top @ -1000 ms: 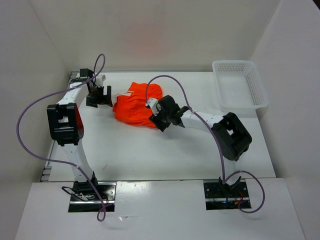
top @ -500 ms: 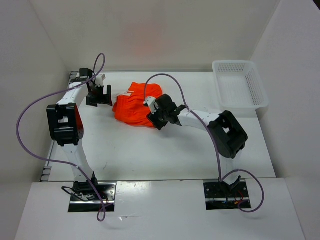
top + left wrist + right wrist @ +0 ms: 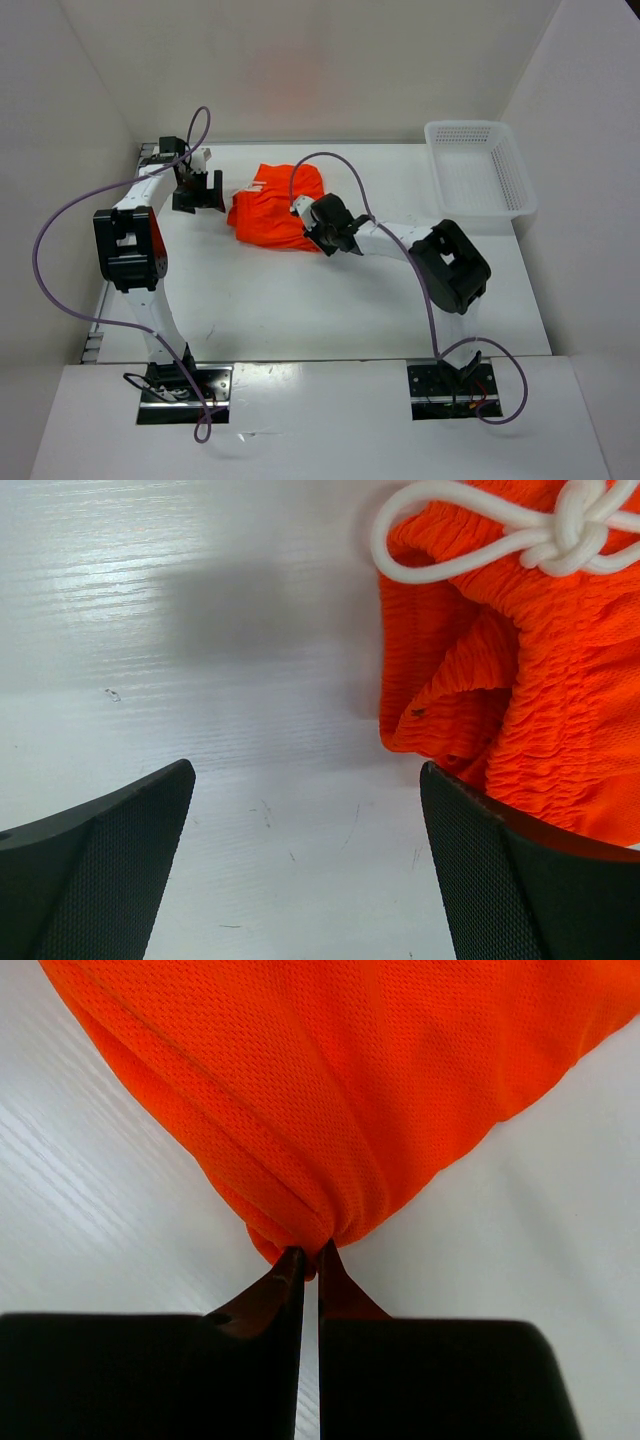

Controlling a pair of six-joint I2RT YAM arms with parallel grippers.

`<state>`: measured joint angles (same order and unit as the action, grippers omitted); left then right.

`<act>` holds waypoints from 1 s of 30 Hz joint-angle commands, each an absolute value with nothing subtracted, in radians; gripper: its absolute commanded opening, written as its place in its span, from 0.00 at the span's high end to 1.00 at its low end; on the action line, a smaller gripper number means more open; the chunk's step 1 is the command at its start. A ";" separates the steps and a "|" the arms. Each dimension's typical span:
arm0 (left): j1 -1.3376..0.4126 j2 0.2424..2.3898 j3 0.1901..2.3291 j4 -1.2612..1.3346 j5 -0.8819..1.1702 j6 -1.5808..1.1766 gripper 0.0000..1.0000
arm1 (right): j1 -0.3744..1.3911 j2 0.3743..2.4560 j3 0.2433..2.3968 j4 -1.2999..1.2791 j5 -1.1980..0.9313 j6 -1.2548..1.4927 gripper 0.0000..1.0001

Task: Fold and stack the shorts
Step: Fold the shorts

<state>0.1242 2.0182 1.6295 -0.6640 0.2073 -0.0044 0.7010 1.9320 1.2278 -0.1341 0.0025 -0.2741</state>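
Right hand [image 3: 308, 1257] pinching shorts [image 3: 350, 1090], scuffed white table [image 3: 300, 300], plain white walls [image 3: 330, 70]

White arm links [image 3: 160, 315], black joint housings [image 3: 128, 248], purple cables [image 3: 36, 250], black textured fingers [image 3: 110, 870].

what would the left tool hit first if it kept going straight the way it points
Probably bare table: the open left tool frames only white tabletop between its fingers. The orange shorts lie just to one side, so one finger might brush the waistband first; depth is unclear.
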 commanded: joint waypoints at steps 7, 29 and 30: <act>0.130 1.987 1.631 -0.655 0.236 0.000 0.00 | 0.686 1.818 1.152 -0.155 -0.009 -0.356 0.36; 0.215 1.700 1.356 -0.568 0.150 0.000 0.00 | 0.026 1.470 1.290 -0.492 0.022 -0.201 0.00; 0.224 1.700 1.347 -0.568 0.150 0.000 0.00 | -0.009 1.457 1.278 -0.502 0.000 -0.201 0.00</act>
<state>0.2180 1.7496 1.3720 -0.6010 0.1608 -0.0044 0.0608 1.4998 1.3117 -0.3859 0.0414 -0.2516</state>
